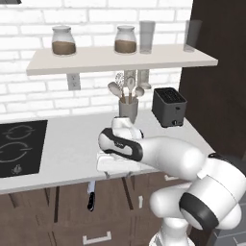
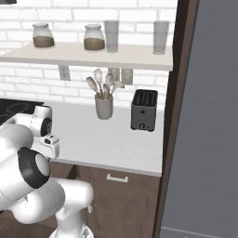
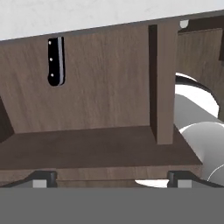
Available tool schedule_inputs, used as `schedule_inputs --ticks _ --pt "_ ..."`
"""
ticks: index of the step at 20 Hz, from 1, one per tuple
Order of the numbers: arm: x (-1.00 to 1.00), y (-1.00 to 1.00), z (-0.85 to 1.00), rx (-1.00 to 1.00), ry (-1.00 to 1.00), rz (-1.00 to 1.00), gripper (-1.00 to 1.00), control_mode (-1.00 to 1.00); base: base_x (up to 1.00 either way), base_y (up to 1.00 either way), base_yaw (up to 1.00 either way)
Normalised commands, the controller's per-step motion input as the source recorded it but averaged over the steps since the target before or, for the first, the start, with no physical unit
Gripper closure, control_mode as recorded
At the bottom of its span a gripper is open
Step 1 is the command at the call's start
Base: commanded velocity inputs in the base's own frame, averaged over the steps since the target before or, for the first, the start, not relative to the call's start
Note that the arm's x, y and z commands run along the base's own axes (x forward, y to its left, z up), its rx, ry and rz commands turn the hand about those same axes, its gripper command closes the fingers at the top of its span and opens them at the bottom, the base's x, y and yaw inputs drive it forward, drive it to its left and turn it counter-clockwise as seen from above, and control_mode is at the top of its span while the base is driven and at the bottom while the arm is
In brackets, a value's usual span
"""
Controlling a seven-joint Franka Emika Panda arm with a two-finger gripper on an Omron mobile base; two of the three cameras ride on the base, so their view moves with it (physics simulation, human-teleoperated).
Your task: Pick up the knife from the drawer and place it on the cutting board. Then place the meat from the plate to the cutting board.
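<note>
Gripper [image 3: 112,177] being held wide apart, empty, over open brown wooden drawer [image 3: 87,146]. Black-handled silver knife [image 3: 56,61] being seen at drawer's back. Stiff, light, sharp; black handle judged best hold.

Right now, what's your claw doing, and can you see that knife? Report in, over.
Claw open, holding nothing, looking into the open drawer. Knife ahead, black handle showing, blade partly hidden. Nothing between claw and knife. Over.

White arm folded low, end effector [image 3: 112,177] fingers wide apart, holding nothing.
</note>
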Motion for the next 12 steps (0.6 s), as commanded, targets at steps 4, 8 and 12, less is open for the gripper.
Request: schedule_inputs --ticks 4,8,12 --pt "0.0 0.0 0.0 0.0 0.0 0.0 -1.0 1.0 0.0 -0.14 0.03" --pt "0.0 0.0 0.0 0.0 0.0 0.0 -1.0 1.0 0.09 -0.33 0.03" --pt "0.0 0.0 0.0 0.0 0.0 0.0 -1.0 1.0 0.15 -0.34 0.01"
